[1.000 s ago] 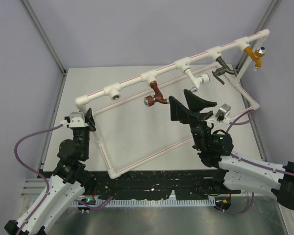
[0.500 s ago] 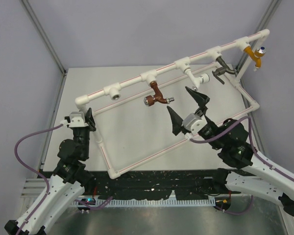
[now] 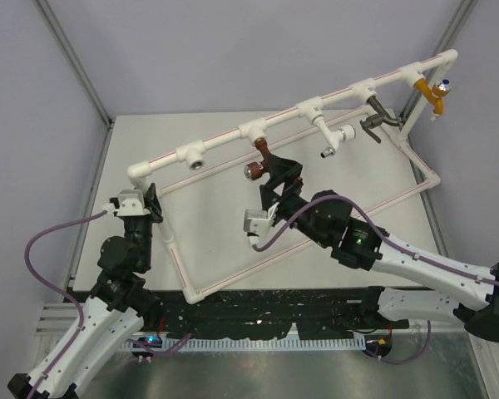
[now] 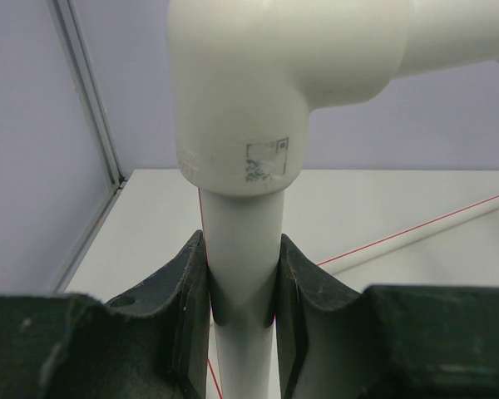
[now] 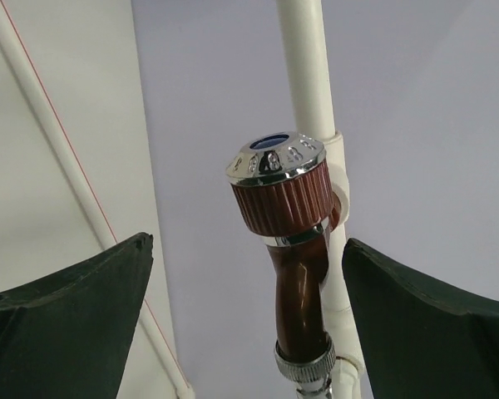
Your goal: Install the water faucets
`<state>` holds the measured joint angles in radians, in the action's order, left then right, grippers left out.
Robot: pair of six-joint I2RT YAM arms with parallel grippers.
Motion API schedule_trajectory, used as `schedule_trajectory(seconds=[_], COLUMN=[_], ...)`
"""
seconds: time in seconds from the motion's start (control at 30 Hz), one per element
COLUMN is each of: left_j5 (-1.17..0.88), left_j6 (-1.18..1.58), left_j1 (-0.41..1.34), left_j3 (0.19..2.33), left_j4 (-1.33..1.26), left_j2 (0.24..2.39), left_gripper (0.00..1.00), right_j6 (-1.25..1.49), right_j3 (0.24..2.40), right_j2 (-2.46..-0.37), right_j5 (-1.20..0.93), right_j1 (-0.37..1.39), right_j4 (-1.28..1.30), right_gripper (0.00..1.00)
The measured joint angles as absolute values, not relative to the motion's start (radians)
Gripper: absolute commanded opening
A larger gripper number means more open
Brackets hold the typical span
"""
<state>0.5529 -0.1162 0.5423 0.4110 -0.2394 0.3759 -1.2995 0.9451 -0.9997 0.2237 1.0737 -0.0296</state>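
1. The right gripper (image 5: pixel 248 248) is spread wide, with one finger on either side of the reddish-brown tap (image 5: pixel 298 266), and neither finger touches it.
2. The tap hangs from the white pipe frame (image 3: pixel 254 129), toward the table's (image 3: pixel 208 216) far edge.
3. The left gripper (image 4: pixel 243 291) is clamped on the frame's upright post near the left edge.
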Motion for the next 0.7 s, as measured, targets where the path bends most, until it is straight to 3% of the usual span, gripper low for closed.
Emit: schedule_trajectory(seconds=[0.33,0.57,0.67,0.7], left_j5=[0.554,0.558,0.558,0.558], left_j6=[-0.116,-0.115,-0.115,-0.115], left_j1=[0.542,0.542,0.542,0.542], left_j3=[0.411,0.411,0.411,0.411], left_j4=[-0.239,-0.237,-0.237,-0.236], left_j2=[0.376,0.373,0.371,0.37], left_gripper=[0.0,0.0,0.0,0.0], right_j6=[-1.336,-0.956,-0.704,-0.593], right_j3=[0.934,0.928,0.916,0.91], right_j2=[-1.158,-1.167,-1.17,-1.17], right_j5=[0.375,0.429,0.466,0.48], right_j1=[1.074,1.072,1.069,1.065], right_j4=[-0.335,-0.503,-0.57,-0.598], right_gripper=[0.5,0.28,0.05,0.05])
